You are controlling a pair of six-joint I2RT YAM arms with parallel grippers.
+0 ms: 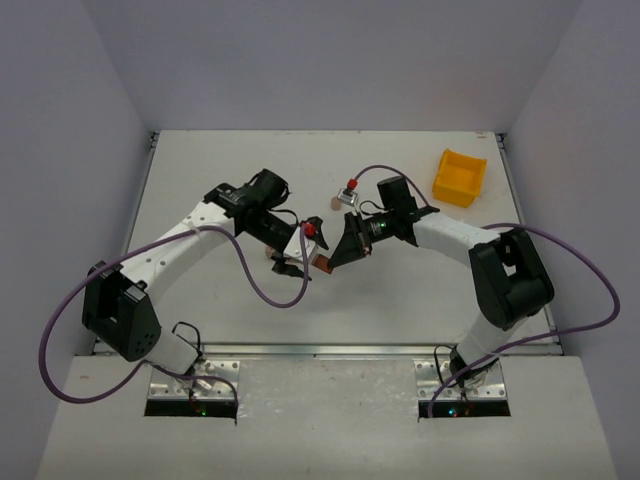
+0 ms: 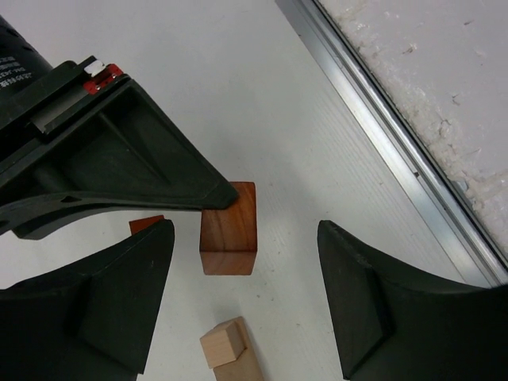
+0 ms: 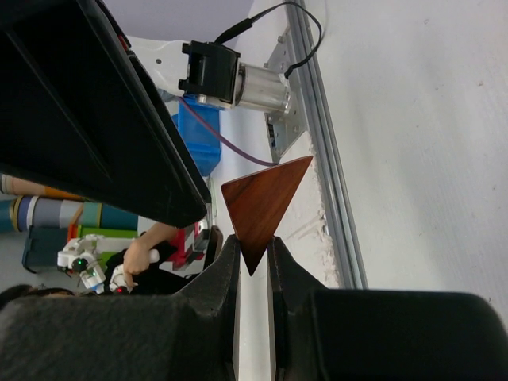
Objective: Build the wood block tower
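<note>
Reddish wedge (image 3: 266,198) in right gripper (image 3: 254,248) — housing print (image 2: 17,67) illegible

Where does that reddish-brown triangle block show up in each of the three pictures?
Top external: the triangle block is a small speck mid-table, at the tip of the right gripper.
Left wrist: mid-frame, apparently seen side-on so it looks boxy, inside the open left gripper.
Right wrist: centre, one corner pinched by the right gripper.
Shared landmark: the metal rail along the table's near edge.
</note>
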